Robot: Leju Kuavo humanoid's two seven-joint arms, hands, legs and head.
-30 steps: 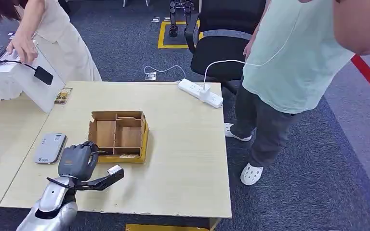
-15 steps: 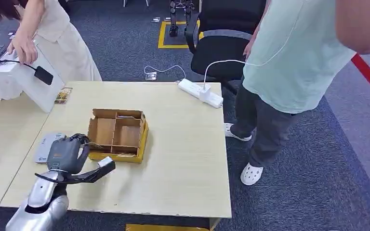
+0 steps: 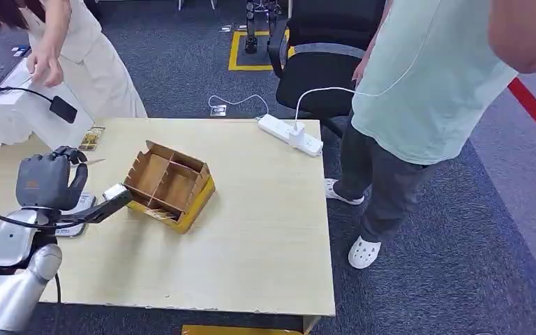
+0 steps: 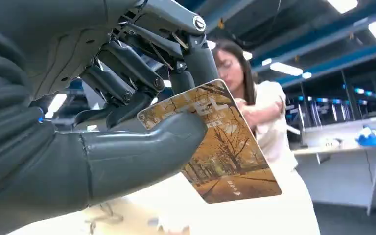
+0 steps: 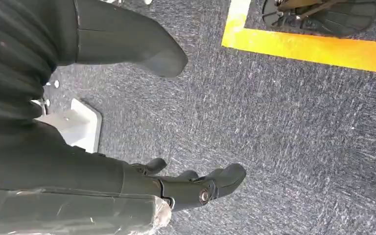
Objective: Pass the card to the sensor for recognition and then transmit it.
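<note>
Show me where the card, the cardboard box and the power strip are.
card (image 4: 225,156): left wrist view, middle of its printed face.
cardboard box (image 3: 202,197): head view, its yellow outer side wall.
power strip (image 3: 279,130): head view, its white top near the plug.

card (image 4: 215,147), printed characters too blurred, nothing readable

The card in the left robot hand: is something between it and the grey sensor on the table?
Nothing visible blocks it. The left robot hand holds the card above the sensor, which lies partly hidden under the hand, beside the cardboard box.
</note>
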